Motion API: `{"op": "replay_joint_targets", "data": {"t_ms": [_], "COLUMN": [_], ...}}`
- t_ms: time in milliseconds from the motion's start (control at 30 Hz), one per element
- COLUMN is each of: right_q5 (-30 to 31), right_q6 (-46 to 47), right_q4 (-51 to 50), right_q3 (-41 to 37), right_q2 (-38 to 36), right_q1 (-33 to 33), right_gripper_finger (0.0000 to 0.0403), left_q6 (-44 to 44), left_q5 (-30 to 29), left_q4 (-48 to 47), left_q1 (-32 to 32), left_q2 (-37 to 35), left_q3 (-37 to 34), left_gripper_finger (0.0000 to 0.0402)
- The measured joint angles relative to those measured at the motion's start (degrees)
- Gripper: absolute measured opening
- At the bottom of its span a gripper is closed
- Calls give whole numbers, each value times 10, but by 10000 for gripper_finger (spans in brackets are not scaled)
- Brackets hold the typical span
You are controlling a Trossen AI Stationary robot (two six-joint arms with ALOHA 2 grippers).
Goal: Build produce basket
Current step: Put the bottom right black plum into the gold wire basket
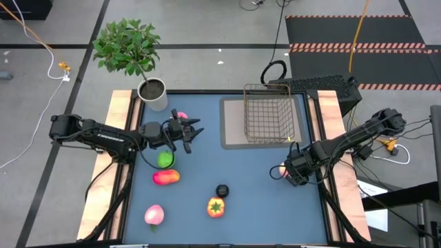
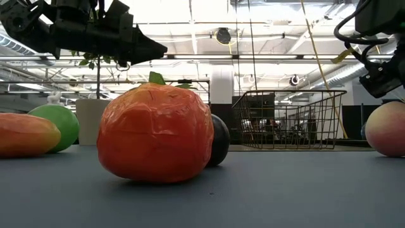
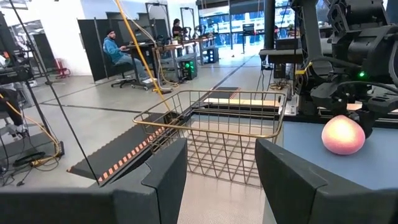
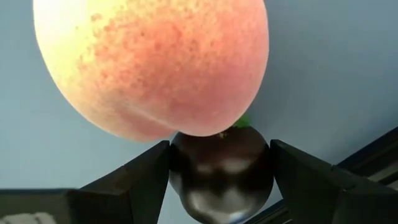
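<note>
The wire basket [image 1: 267,114] stands upright on a grey mat at the table's far right; it also shows in the left wrist view [image 3: 217,134]. My right gripper [image 1: 288,171] is near the right edge, shut on a small dark ball [image 4: 221,165] just beside a pink peach [image 1: 278,172] that rests on the table. My left gripper [image 1: 193,132] is open and empty, held level above the table's left half, pointing toward the basket. Below and beside it lie a green apple [image 1: 165,160], a red-orange piece [image 1: 166,178] and a pink peach [image 1: 181,115]. My right gripper pinches the dark ball's two opposite sides [image 4: 177,168] between its two fingers. The fingers point down at the table. The ball sits right beside the peach [image 4: 155,62]; I cannot tell whether it touches it.
An orange pepper [image 1: 216,207], a second dark ball [image 1: 222,190] and another pink peach [image 1: 154,215] lie near the table's front. A white pot [image 1: 153,93] with a leafy plant stands at the far left corner. People sit at desks in the room beyond.
</note>
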Motion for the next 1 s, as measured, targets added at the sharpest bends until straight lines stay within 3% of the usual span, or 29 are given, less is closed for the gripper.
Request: {"op": "replay_joint_targets", "data": {"t_ms": [233,533,1000], "right_q5": [-33,-29,82], "right_q6": [39,33,-31], "right_q4": [27,29,33], "right_q3": [0,29,31], "right_q2": [0,0,0], "right_q1": [4,9,3], "right_gripper_finger": [258,258,258], "left_q6": [-11,-16,-30], "left_q5": [0,0,0], "left_q4": [5,-1,15], "left_q1": [0,-13,0], "left_q2": [0,0,0], "left_q3": [0,0,0], "left_gripper_finger": [191,191,191]}}
